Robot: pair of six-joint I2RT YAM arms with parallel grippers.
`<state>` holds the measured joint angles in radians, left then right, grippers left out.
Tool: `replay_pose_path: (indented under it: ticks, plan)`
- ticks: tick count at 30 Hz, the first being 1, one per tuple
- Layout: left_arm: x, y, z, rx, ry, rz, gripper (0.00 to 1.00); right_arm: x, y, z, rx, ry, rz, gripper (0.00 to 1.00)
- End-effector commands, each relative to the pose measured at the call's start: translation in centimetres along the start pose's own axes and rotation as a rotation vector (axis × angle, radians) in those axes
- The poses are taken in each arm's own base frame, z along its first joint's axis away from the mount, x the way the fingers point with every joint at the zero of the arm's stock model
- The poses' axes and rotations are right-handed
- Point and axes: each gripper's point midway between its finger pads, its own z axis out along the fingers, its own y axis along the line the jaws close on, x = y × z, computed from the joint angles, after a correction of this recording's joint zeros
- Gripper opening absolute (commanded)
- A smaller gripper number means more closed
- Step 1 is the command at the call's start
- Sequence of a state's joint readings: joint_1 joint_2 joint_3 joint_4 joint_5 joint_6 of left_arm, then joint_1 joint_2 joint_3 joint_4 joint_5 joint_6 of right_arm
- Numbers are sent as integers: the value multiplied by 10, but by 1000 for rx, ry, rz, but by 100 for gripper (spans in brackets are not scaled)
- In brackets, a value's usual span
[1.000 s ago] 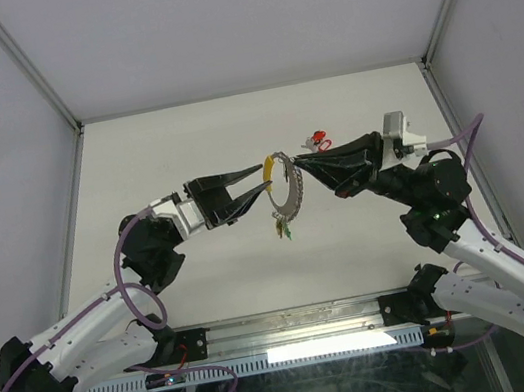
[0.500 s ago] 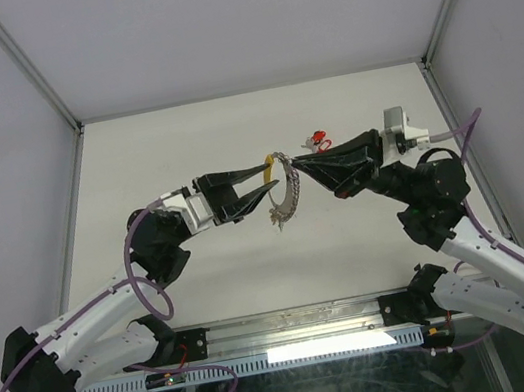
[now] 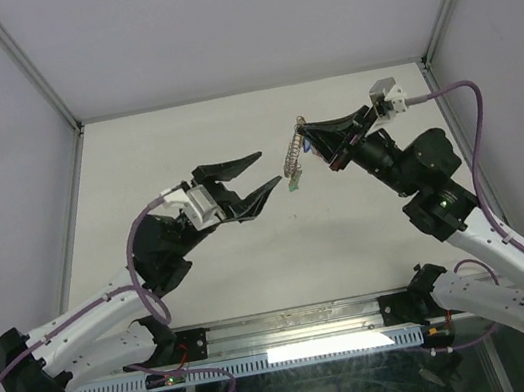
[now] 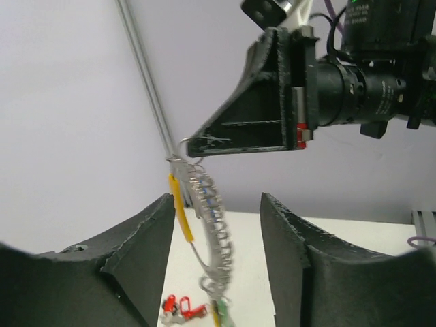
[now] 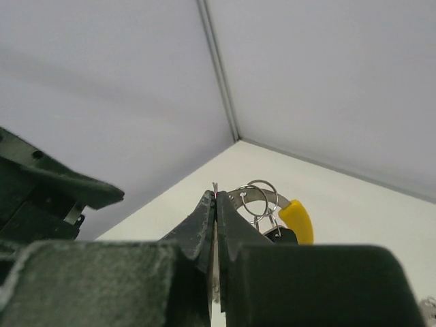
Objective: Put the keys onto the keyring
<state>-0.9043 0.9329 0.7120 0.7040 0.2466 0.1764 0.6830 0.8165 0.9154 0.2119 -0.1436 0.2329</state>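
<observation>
Keyring hangs from raised R fingers; L fingers apart.

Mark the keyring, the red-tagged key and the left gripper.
keyring [image 4: 212, 225], left wrist view, on its silvery chain part.
red-tagged key [image 4: 178, 306], left wrist view, on the red tag.
left gripper [image 3: 268, 168], top external view, midway between its open fingertips.

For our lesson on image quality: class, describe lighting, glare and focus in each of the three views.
Top external view: soft, even light, with a bright glare strip at the near edge. Left wrist view: the left gripper is dark but fairly sharp; the keyring under the right gripper is more blurred. Right wrist view: its fingers blur heavily up close.
</observation>
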Motion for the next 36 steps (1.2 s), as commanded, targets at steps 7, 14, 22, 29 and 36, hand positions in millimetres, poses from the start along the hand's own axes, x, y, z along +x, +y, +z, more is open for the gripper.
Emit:
replay_pose_path:
  ticks: [7, 14, 22, 29, 36]
  plan:
    - [37, 12, 17, -202, 86, 64, 65, -27, -10, 3, 83, -58, 5, 0]
    - [43, 19, 14, -239, 94, 102, 66, -26, 3, -2, 4, -64, -16, 0]
    - [46, -8, 18, -102, 85, 51, 62, -30, 16, -11, -76, -123, -54, 0]
    - [5, -23, 20, -8, -37, -14, 57, -36, 41, -28, -225, -224, -117, 0]
    - [-42, -47, 17, 144, -153, -58, 46, -39, 76, -55, -436, -346, -196, 0]
